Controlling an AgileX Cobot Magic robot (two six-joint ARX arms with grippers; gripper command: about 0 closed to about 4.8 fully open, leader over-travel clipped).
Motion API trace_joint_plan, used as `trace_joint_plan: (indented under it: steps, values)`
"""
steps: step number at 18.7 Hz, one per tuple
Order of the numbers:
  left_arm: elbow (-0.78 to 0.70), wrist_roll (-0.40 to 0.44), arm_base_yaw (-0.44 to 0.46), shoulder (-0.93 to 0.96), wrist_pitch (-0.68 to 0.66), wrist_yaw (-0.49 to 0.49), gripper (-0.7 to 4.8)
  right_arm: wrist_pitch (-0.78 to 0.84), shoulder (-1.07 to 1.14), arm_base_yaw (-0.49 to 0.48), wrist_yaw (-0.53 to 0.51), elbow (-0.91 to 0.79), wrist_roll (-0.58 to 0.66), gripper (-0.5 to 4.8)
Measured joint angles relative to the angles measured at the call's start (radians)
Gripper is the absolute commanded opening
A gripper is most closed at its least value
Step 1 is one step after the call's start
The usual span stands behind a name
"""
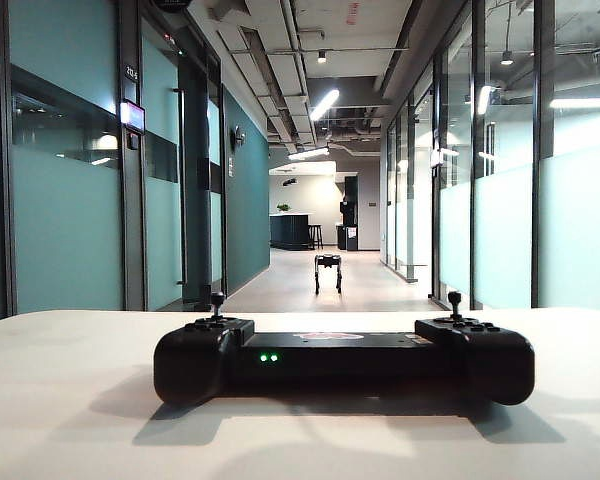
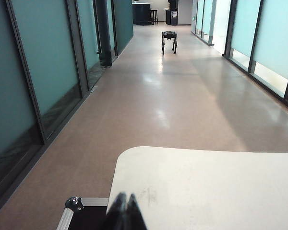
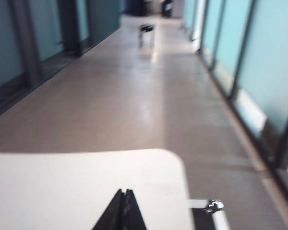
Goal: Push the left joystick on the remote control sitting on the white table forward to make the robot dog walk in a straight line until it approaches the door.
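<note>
The remote control is seen lying flat on the white tabletop, w/ two green lights lit at its front. Its left joystick stands upright, untouched; no claw is seen near it in the exterior view. The robot dog is seen far down the corridor, standing well short of the dark counter at the far end, and the door meant can't be told. The left claw is shut, empty, hanging over the tabletop edge. The right claw is likewise shut & empty, above the tabletop's other corner. The tabletop is matte, off-white, rounded at corners. Corridor: teal glass partitions both sides, glossy brownish floor, ceiling strip lights.
</note>
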Motion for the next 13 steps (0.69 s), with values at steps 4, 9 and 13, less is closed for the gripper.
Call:
trace_joint_plan:
  steps: [4,9,13]
  values:
    - [0.0,0.0,0.0,0.0,0.0,0.0,-0.04,0.081,-0.043,-0.013,0.0,-0.056,0.0,0.0]
    - [0.0,0.0,0.0,0.0,0.0,0.0,-0.04,0.103,-0.071,-0.013,-0.001,-0.095,0.045,0.0]
    - [0.0,0.0,0.0,0.0,0.0,0.0,-0.04,0.096,-0.071,-0.013,-0.001,-0.095,0.058,0.0]
